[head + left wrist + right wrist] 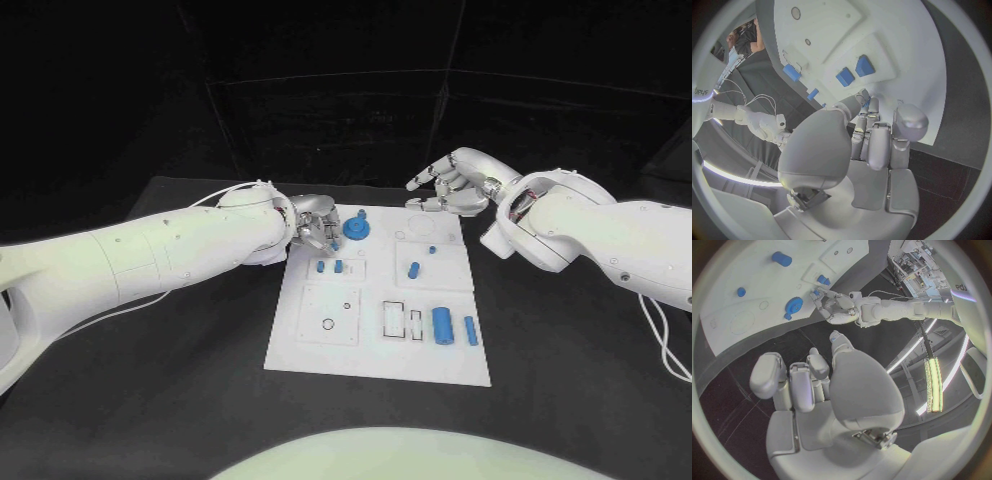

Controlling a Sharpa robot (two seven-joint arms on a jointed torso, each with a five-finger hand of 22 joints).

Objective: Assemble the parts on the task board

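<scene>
Left hand [315, 232] is reaching at task board [325, 352] upper-left corner, fingers curled beside round blue part [356, 229], grasp undeterminable; right hand [450, 186] is hovering beyond the upper edge, fingers curled, empty, likely waiting.

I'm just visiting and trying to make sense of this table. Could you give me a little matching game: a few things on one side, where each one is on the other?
Things:
1. left hand
2. right hand
3. round blue part
4. two long blue parts

Places:
A. off the task board, beyond its far right corner
B. lying side by side on the board's near right section
C. on the board's far edge, beside the left hand
D. over the board's far left corner

Pairs: 1-D, 2-A, 3-C, 4-B
</scene>
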